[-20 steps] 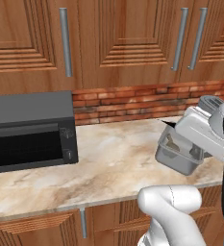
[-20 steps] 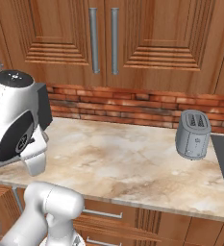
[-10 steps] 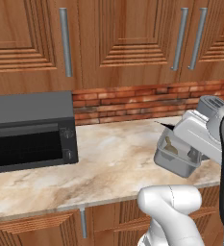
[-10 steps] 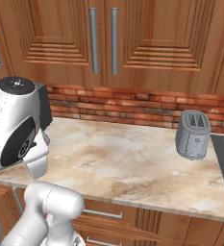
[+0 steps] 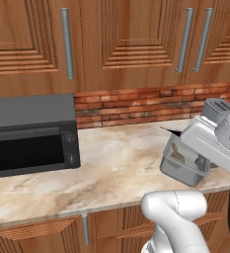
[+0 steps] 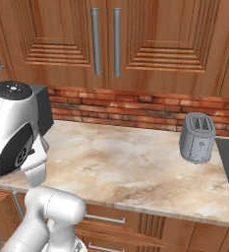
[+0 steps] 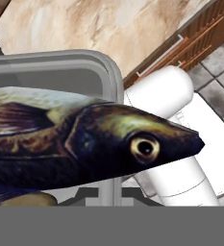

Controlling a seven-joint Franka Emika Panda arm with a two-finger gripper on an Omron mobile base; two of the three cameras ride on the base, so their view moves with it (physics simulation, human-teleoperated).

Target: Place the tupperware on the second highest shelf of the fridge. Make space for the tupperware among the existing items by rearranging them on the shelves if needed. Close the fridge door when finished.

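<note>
tupperware (image 5: 184, 165) about where it was, lifted above marble counter (image 5: 116, 168), tool clamped tight on it, fish (image 7: 84, 144) inside

tupperware (image 5: 183, 168) partly behind arm, microwave (image 5: 27, 133) cut off at left edge

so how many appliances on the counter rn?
2: a black microwave at the counter's left end against the brick wall, and a grey toaster toward the right end. More may sit outside the views.
</note>
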